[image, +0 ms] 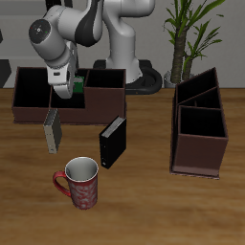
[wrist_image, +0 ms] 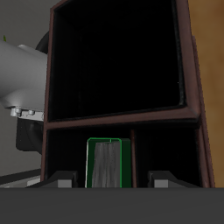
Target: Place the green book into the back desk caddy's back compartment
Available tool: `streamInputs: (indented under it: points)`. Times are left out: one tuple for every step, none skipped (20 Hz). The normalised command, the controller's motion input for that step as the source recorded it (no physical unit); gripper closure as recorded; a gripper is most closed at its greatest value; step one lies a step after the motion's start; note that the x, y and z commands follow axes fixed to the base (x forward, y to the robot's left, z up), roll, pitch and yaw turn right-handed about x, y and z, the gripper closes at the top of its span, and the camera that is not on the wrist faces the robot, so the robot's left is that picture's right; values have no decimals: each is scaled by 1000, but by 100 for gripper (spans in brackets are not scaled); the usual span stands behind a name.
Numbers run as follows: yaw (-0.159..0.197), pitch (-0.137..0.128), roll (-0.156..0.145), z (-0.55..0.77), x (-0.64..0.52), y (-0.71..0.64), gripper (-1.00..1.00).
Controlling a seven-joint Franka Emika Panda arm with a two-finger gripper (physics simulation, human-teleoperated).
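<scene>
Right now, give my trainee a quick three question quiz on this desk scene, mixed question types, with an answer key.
1. True or false: the green book lies flat on the table.
2. What stands in a desk caddy? A) red mug B) green book C) black book
3. Over which object does the pincer hang?

Key:
1. False, it stands upright in the back desk caddy.
2. B
3. The back desk caddy.
</scene>
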Motion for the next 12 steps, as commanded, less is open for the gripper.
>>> streamInputs:
  points:
    - [-26, -21, -11, 87, 28, -14, -100]
    - [-16, -5, -6, 28, 31, -9, -100]
    - [-12, 11, -5, 32, -40, 13, -100]
    - [-31, -17, 6, 113, -53, 42, -100]
    - [-14, -49, -1, 122, -12, 13, -100]
    - [-28, -38, -3, 128, -31, 12, -100]
    - [-56, -19, 29, 162, -51, 41, -100]
    - [-55, -25, -13, 149, 8, -27, -100]
    - [-12, -59, -19, 218, 8, -6, -100]
    - [-75, -85, -1, 260, 1, 36, -100]
    - [-12, -30, -4, 145, -29, -12, -100]
    - [-60, -6, -7, 142, 13, -22, -100]
